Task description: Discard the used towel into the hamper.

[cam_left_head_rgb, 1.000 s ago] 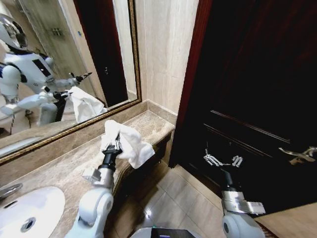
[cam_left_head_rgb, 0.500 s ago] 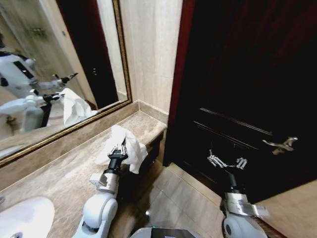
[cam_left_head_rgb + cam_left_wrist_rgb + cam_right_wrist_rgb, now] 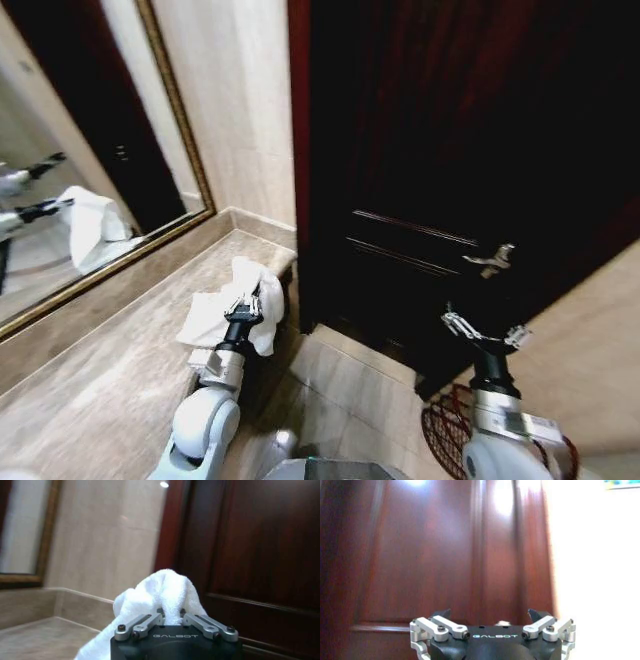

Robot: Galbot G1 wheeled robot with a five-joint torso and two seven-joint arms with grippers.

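Now the left end effector (image 3: 246, 306), clamped on the white towel (image 3: 212, 317) over the worktop's (image 3: 110, 370) end, is carrying it, the right end effector (image 3: 487, 332) spread wide and empty, and next, I judge, comes release above the hamper (image 3: 443, 428).

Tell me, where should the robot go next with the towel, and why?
Probably keep turning toward its right. The left gripper holds the towel up beside the counter, while the hamper sits on the floor low at its right, behind the open right gripper. The towel is not over the hamper yet.
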